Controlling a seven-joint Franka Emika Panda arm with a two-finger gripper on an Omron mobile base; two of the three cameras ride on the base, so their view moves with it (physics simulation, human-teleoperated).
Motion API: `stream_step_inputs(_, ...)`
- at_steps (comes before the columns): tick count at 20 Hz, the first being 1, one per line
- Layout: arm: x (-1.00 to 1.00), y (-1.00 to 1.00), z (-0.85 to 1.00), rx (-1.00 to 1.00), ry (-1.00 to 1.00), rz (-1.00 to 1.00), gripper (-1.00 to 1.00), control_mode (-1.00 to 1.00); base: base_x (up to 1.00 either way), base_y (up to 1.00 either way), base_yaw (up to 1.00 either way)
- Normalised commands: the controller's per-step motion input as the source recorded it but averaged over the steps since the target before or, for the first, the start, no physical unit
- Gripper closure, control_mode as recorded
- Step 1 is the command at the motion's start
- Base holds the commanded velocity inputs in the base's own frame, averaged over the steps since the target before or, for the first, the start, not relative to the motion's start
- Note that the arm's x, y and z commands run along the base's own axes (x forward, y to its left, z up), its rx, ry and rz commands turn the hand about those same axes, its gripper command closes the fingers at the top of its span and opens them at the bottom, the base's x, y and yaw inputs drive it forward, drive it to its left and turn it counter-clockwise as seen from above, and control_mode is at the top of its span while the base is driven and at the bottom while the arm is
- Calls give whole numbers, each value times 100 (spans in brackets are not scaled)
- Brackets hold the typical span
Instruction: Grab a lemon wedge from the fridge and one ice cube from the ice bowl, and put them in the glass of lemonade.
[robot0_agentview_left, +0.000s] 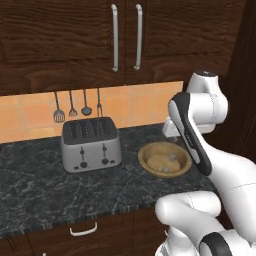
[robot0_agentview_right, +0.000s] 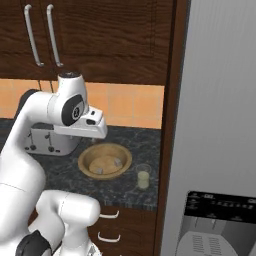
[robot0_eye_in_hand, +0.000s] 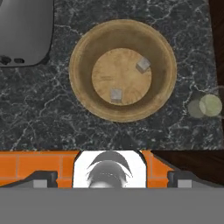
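The ice bowl (robot0_eye_in_hand: 79, 74) is a round wooden bowl on the dark counter, straight below my gripper (robot0_eye_in_hand: 112, 178). Two ice cubes lie in it, one (robot0_eye_in_hand: 142, 64) and another (robot0_eye_in_hand: 116, 95). My gripper hangs well above the bowl, open, its fingertips (robot0_eye_in_hand: 43, 177) wide apart with nothing between them. The glass of lemonade (robot0_eye_in_hand: 210, 105) stands just beside the bowl, towards the fridge (robot0_agentview_right: 220, 125). The bowl (robot0_agentview_right: 87, 159), the glass (robot0_agentview_right: 143, 176) and my hand (robot0_agentview_right: 85, 129) above them also show from the right. The fridge's grey door faces me. The lemon wedge is out of view.
A silver toaster (robot0_agentview_left: 91, 144) stands on the counter left of the bowl (robot0_agentview_left: 147, 152). Dark wooden wall cabinets (robot0_agentview_left: 125, 35) hang above, and utensils (robot0_agentview_left: 72, 107) hang on the orange tiles. A dark wooden panel (robot0_agentview_right: 170, 125) separates counter and fridge.
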Motion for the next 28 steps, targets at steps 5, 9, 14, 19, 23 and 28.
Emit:
stream_step_inputs(5, 20, -8, -47, 0, 4, 0, -100, -100, 0, 0, 0)
stream_step_inputs(9, 32, 0, -27, 0, 0, 2, -100, -100, 0, 0, 0)
stream_step_inputs(14, 73, -3, -3, -1, 1, 11, -100, -100, 0, 0, 0)
stream_step_inputs(19, 40, 0, -77, 0, 0, 0, -100, -100, 0, 0, 0)
stream_step_inputs(23, 30, 0, -99, 0, 0, 1, -100, -100, 0, 0, 0)
stream_step_inputs(28, -4, 0, -59, -5, 14, 1, -100, -100, 0, 0, 0)
